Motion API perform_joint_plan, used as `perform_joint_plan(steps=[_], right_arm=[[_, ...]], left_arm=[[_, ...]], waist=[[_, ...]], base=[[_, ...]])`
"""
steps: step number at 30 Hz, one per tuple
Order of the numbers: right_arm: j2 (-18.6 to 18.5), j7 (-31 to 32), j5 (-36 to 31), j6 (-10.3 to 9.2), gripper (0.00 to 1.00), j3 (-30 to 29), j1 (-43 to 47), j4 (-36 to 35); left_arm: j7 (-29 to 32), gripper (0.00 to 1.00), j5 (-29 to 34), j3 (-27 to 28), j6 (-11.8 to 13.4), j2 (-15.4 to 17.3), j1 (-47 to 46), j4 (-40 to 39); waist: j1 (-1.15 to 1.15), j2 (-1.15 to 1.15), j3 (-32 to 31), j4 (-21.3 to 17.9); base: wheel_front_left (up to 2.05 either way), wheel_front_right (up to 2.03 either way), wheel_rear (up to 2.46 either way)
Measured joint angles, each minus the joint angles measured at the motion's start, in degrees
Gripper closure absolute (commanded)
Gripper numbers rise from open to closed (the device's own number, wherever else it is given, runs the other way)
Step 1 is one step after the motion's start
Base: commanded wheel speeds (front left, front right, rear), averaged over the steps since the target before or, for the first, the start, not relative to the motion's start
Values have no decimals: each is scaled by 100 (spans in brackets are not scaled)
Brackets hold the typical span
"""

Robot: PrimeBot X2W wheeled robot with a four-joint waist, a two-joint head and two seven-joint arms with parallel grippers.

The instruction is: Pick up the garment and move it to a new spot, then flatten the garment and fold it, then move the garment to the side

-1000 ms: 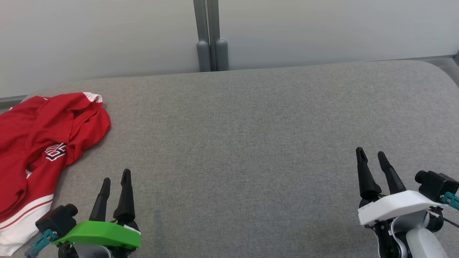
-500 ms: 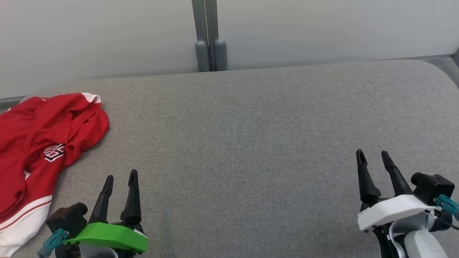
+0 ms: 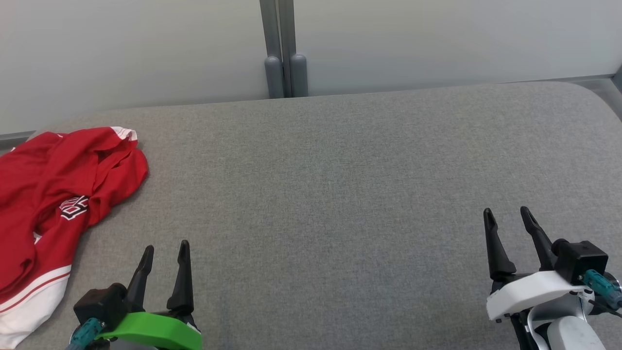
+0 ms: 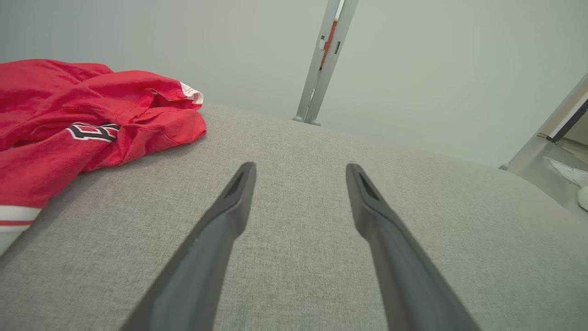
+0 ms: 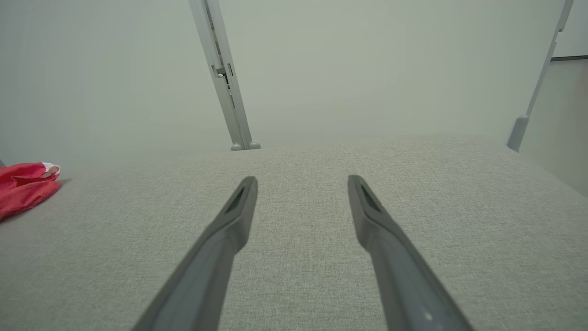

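Reaching for the crumpled red garment (image 3: 63, 184) at the left edge of the counter (image 3: 340, 170), we should steer the left gripper (image 3: 166, 245), spread wide and empty like the right gripper (image 3: 506, 210), onto a thick fold.

A red garment (image 3: 53, 194) with white striped trim and what looks like a dark crest lies crumpled at the gray counter's (image 3: 340, 184) far-left edge.

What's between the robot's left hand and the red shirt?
Nothing: only bare grey fabric surface between the left hand and the crumpled red-and-white garment, seen in the head view.
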Motion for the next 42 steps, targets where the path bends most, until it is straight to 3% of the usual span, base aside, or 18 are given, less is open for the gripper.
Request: perform_joint_plan(steps=[42], right_arm=[[136,-420,-973,2,0,-189,66,293]], left_arm=[[-428,0,1124,-77,-3,11,111,175]], waist=[[0,0,64,-46]], base=[[0,0,0]])
